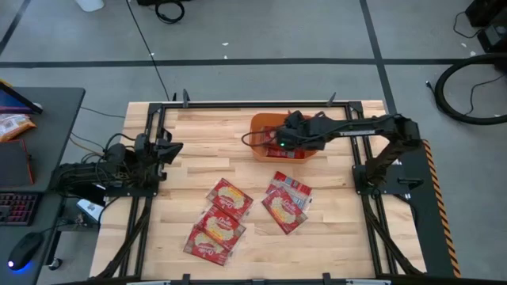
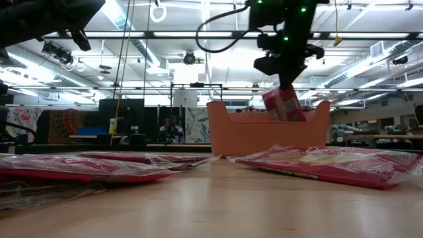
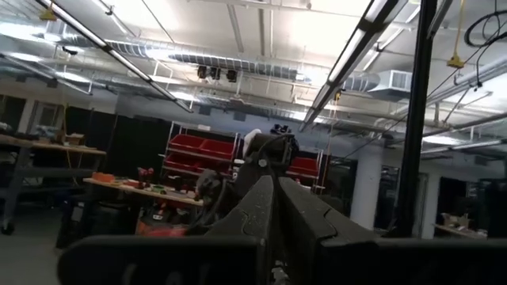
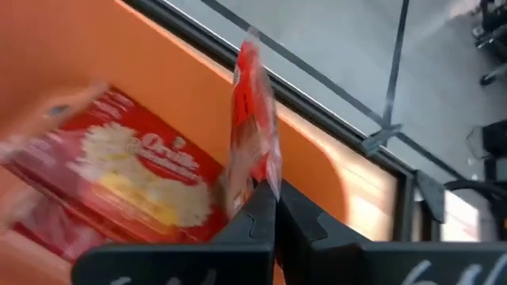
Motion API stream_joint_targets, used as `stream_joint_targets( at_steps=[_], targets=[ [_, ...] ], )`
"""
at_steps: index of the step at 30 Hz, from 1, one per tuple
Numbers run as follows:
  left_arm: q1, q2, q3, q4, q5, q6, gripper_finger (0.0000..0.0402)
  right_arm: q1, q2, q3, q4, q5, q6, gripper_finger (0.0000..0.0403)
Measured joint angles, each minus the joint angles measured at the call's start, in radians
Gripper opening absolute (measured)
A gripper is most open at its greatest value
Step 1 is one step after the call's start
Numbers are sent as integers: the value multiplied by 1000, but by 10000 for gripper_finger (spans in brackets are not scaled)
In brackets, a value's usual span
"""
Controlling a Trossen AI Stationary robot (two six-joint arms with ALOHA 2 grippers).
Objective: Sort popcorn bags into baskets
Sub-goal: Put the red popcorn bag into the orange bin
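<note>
Pinched edge-on between your right gripper's (image 4: 265,207) fingers, a bag (image 4: 252,127) hangs over the basket (image 1: 283,139), its lower end already inside. At least two bags lie in there. Your risk: the held bag hangs close to the orange wall, so a release from here could leave it propped on the rim or tipped out onto the table (image 1: 341,237). Your left gripper (image 1: 162,149) waits at the left edge with its jaws pressed together, empty. Count: one basket; five bags on the table as best you can tell, two overlapping at right (image 1: 285,202), three at left (image 1: 218,222).
</note>
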Motion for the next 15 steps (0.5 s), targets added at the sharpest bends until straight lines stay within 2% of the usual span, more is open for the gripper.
stream_joint_targets(
  at_steps=[6,15],
  targets=[
    [0,0,0,-17,0,-16,25,0,89,98,91,-138,-47,26],
    [0,0,0,-58,0,-46,25,-13,213,106,481,-437,-348,73]
  ],
)
